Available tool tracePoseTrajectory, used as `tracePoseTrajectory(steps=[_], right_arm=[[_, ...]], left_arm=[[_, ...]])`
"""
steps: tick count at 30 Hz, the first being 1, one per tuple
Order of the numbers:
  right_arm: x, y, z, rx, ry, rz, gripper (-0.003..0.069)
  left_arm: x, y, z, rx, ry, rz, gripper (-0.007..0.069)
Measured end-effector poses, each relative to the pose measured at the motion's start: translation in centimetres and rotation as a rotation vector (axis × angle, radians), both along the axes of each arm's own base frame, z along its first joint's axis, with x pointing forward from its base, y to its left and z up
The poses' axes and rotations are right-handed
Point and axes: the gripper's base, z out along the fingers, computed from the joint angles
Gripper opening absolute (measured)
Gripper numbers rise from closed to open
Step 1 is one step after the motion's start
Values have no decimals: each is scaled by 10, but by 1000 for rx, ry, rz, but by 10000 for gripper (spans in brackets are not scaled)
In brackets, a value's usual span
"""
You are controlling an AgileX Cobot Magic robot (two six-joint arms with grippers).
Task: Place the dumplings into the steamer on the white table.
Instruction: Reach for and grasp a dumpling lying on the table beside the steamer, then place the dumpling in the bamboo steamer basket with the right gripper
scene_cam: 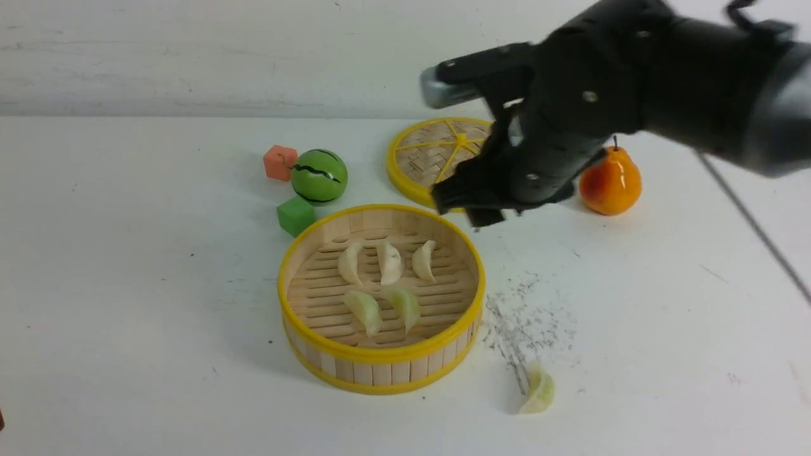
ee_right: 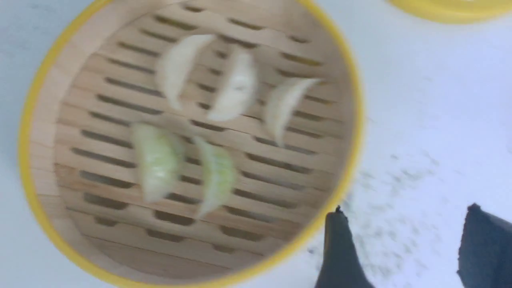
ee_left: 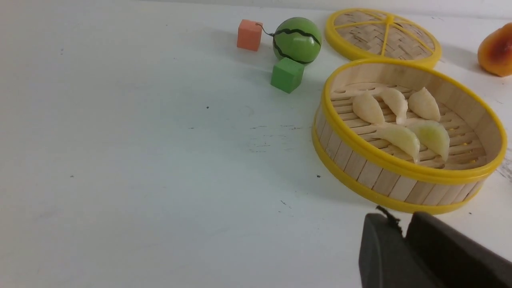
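- The steamer [scene_cam: 380, 356] sits about mid-table on the white table [scene_cam: 127, 285]. Five of the dumplings are inside it on the slatted floor.
- Back row is the three cream dumplings [scene_cam: 389, 261], side by side. Each has its long axis running roughly 12 to 6. The outer two lean a bit toward 1-to-7, the middle one more 11-to-5.
- Front row is two green dumplings [scene_cam: 364, 311], lying side by side with long axes about 11 to 5.
- The sixth one, the loose green dumpling [scene_cam: 538, 392], is still out on the table at about 4 o'clock from the steamer. It's well clear of the rim, with its long axis close to 12-to-6 and its rounded back facing 3 o'clock.
- A scuffed patch [scene_cam: 526, 310] lies between it and the steamer.
- The right gripper [ee_right: 412, 248] hangs in the air near the steamer's 1 o'clock edge. Its fingers are spread wide with nothing between them.
- The left gripper [ee_left: 402, 224] is high over the table on the steamer's near-left side. Its fingers are pressed together with barely a slit and hold nothing.
- Other stuff: the lid [scene_cam: 421, 155] at 1 o'clock from the steamer, the pear [scene_cam: 609, 183] at 2, and the green cube [scene_cam: 296, 215], toy watermelon [scene_cam: 319, 176] and orange cube [scene_cam: 280, 162] out around 11.
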Motion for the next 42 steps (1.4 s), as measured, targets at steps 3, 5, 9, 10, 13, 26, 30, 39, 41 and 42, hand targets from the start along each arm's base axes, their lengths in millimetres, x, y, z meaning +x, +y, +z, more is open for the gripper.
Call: tracePoseTrajectory(steps=[3, 5, 9, 10, 13, 26, 30, 39, 41, 42], right_arm=[[-24, -29, -27, -23, 37, -106, 396], [-38, -38, -56, 21, 63, -154, 396], [-52, -41, -99, 136, 88, -221, 396], [-53, -40, -108, 178, 85, -235, 396], [-47, -35, -124, 198, 90, -240, 396], [-47, -28, -158, 106, 167, -213, 190], [-47, -28, -158, 81, 161, -173, 176], [-54, -35, -127, 27, 91, -62, 174], [-57, -38, -109, 19, 64, -46, 172], [-58, -40, -95, 11, 42, -33, 171]], left_arm=[[0, 0, 0, 0, -1, 0, 84], [0, 0, 0, -2, -1, -1, 88], [0, 0, 0, -3, -1, -1, 90], [0, 0, 0, -5, 0, -1, 91], [0, 0, 0, -5, 2, -1, 91], [0, 0, 0, -4, 4, 0, 101], [0, 0, 0, -4, 4, 0, 104], [0, 0, 0, -4, 4, 0, 111], [0, 0, 0, -4, 4, 0, 111], [0, 0, 0, -5, 1, -1, 111]])
